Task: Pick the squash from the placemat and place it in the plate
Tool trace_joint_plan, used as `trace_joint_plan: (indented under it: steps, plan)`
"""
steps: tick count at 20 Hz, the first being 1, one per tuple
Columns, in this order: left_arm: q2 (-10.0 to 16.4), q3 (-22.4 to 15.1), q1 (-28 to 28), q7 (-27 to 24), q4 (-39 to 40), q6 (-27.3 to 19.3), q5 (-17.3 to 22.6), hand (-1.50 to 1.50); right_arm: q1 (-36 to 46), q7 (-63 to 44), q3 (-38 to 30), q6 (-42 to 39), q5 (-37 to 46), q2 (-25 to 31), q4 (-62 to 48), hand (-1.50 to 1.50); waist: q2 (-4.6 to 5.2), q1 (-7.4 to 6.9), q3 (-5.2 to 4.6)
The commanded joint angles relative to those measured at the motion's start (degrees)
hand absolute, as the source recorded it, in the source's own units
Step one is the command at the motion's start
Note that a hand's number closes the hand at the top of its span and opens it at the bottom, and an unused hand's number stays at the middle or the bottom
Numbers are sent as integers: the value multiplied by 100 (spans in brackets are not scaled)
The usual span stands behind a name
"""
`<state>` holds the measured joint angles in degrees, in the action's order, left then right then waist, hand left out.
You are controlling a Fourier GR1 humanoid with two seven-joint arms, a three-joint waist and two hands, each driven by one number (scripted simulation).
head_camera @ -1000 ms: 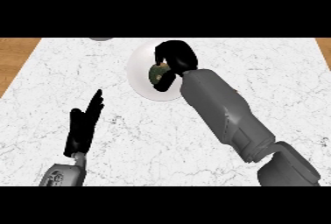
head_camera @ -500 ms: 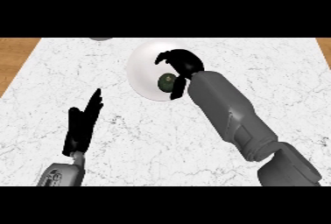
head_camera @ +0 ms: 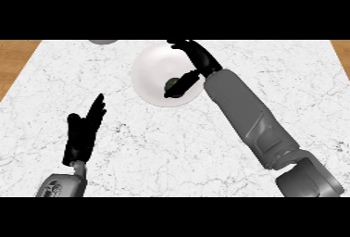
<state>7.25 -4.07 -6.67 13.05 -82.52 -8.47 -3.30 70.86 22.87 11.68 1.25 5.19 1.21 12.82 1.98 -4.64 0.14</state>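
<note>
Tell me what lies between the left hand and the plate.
Only bare marble counter, seen in the head view; nothing sits between the left hand and the plate.

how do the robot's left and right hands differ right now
The black left hand sits over the white marble counter at lower left, fingers straight and together. The black right hand is over the white round plate, fingers spread, thumb by the dark green squash. Both are open, holding nothing.

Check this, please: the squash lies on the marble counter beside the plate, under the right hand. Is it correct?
Not quite. The head view shows the squash lying in the white plate, not on the counter beside it; the right hand is indeed above it.
</note>
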Motion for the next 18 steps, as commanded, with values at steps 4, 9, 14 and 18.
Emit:
trace_joint_plan:
  steps: [4,9,14,18]
  plan:
    - [38,20,168,-60,-107,32,3,0,-245,861,-571,-917,-470,339,-339,-150,-13,14,-6]
    - [30,-81,427,-127,-280,119,5,0,-189,1071,-652,-1163,-470,380,-559,-150,-6,-76,-5]
    - [-107,-3,10,-101,189,-73,-106,0,-460,1682,-553,-1005,-303,82,-607,-150,-6,53,-8]
    - [38,46,51,-118,-57,77,-27,0,-343,1629,-574,-737,-246,157,-767,-150,21,-69,-6]
